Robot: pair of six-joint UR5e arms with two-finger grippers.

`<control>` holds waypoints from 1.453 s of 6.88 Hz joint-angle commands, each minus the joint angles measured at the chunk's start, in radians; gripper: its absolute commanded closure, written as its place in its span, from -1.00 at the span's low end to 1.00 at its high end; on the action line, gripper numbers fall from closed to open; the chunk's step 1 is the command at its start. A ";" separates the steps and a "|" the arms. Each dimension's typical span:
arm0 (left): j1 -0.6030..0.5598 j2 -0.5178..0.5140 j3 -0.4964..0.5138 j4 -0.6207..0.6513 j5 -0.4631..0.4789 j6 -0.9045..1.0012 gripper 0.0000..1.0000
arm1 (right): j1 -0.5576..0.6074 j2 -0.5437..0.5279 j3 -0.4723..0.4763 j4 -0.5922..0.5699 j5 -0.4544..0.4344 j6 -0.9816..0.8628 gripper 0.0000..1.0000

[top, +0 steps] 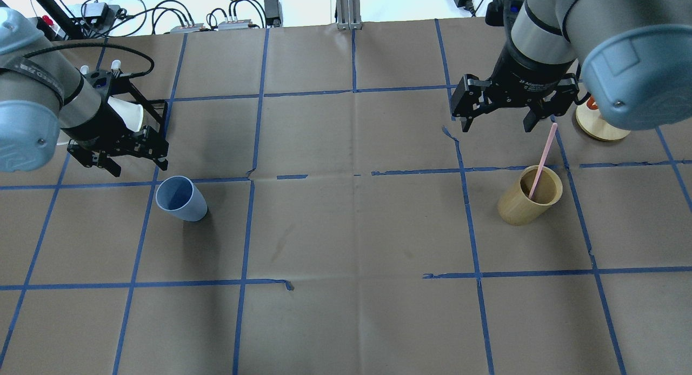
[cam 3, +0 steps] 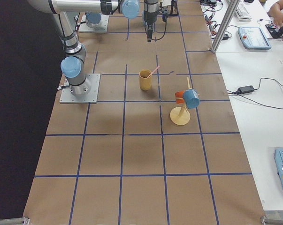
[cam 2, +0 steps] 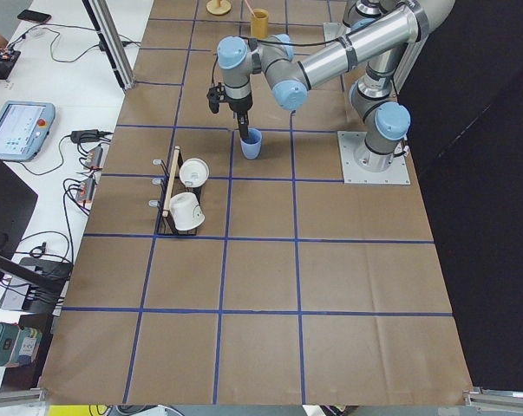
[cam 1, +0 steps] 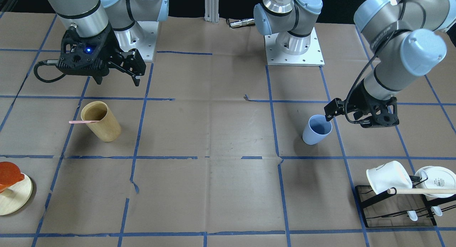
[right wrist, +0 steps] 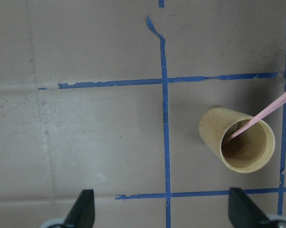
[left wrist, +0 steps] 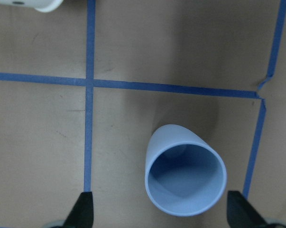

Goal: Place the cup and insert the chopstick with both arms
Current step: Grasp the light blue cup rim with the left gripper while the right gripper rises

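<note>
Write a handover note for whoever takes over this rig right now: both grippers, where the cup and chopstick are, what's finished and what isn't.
Left gripper: open, empty, close above the blue cup.
Right gripper: open, empty, raised clear of the bamboo cup.
Blue cup: upright on the table, on the robot's left side.
Pink chopstick: leaning inside the bamboo cup, upper end sticking out over the rim.
Done: the chopstick looks inserted.
Left: grasping and placing the blue cup.
</note>
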 commanded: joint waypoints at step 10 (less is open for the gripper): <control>-0.003 -0.074 -0.040 0.042 -0.005 -0.025 1.00 | -0.136 0.010 0.038 -0.014 -0.005 -0.154 -1.00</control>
